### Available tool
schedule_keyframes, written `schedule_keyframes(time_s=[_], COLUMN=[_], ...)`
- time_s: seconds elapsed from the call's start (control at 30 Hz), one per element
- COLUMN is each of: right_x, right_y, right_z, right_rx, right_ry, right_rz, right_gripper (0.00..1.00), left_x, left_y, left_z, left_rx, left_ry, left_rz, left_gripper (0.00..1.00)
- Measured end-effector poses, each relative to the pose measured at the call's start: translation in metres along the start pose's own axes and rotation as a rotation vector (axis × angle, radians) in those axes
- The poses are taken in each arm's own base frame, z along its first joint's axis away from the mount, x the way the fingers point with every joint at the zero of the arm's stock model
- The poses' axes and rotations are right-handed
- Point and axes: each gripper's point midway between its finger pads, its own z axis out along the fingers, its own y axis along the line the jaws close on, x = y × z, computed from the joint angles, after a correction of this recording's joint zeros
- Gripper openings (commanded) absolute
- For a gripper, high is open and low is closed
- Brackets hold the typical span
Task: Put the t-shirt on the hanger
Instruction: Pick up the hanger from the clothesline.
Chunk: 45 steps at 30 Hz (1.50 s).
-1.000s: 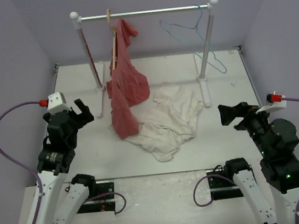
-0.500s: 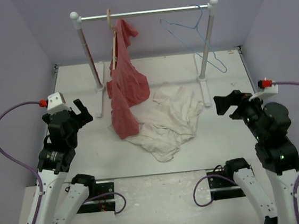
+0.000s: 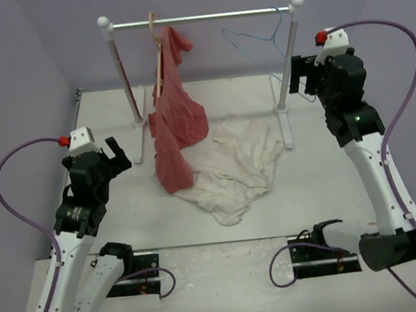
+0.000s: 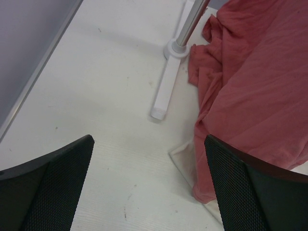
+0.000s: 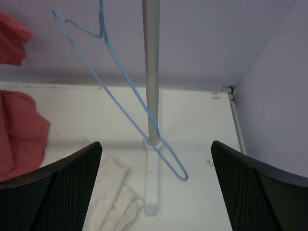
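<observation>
The cream t-shirt lies crumpled on the table, partly under a red garment. Its edge shows in the left wrist view and in the right wrist view. The light-blue wire hanger hangs tilted from the right end of the rack rail, its lower tip by the right post. My right gripper is open and empty, raised beside that post, facing the hanger and not touching it. My left gripper is open and empty, left of the clothes.
A white clothes rack stands at the back, with its right post and flat feet on the table. A red garment hangs from a wooden hanger on the rail and drapes onto the t-shirt. Walls close in on three sides.
My right arm has risen and swung back from the front right of the table up to the rack's right post by the hanger. My left arm has barely moved.
</observation>
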Motion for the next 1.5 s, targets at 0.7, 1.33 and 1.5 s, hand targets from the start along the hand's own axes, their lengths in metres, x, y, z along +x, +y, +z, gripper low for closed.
schedule_keyframes(time_s=[0.7,1.33,1.5], right_x=[0.050,0.064,0.098], right_y=[0.043,0.053,0.051], right_z=[0.147,0.109,0.108], right_rx=[-0.160,-0.219,-0.217], right_ry=[0.159,0.166,0.247], right_rz=[-0.250,-0.138,-0.125], right_gripper=[0.39,0.42,0.38], left_x=[-0.001,-0.002,-0.001], left_y=[-0.010,-0.017,-0.017], left_z=[-0.006,-0.006,-0.006], left_rx=[0.070,0.107,0.110], left_ry=[-0.003,0.001,0.003], left_rz=[-0.012,-0.017,-0.017], left_gripper=[1.00,1.00,1.00])
